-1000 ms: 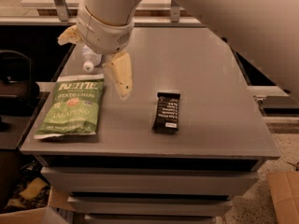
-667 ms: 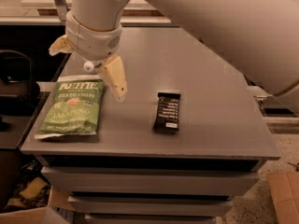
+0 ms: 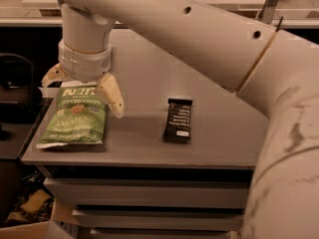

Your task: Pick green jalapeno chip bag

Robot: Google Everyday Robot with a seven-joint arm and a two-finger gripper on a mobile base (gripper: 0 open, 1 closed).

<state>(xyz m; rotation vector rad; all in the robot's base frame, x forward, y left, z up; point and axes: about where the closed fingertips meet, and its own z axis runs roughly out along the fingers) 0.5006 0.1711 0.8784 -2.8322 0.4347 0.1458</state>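
Note:
The green jalapeno chip bag (image 3: 74,119) lies flat at the front left corner of the grey table (image 3: 219,133). My gripper (image 3: 82,86) hangs over the bag's far end, pointing down. It is open: one cream finger (image 3: 112,94) is at the bag's right edge and the other finger (image 3: 50,75) is past its top left corner. The bag's top edge shows just below the wrist. The bag rests on the table, not held.
A black snack bar (image 3: 178,120) lies on the table to the right of the bag. My arm (image 3: 209,39) crosses the upper right of the view. Drawers (image 3: 144,193) sit below the tabletop. A dark chair (image 3: 15,91) stands to the left.
My gripper has moved left and toward the bag's far end, so its fingers now straddle the top of the bag. The bag and the snack bar have not moved.

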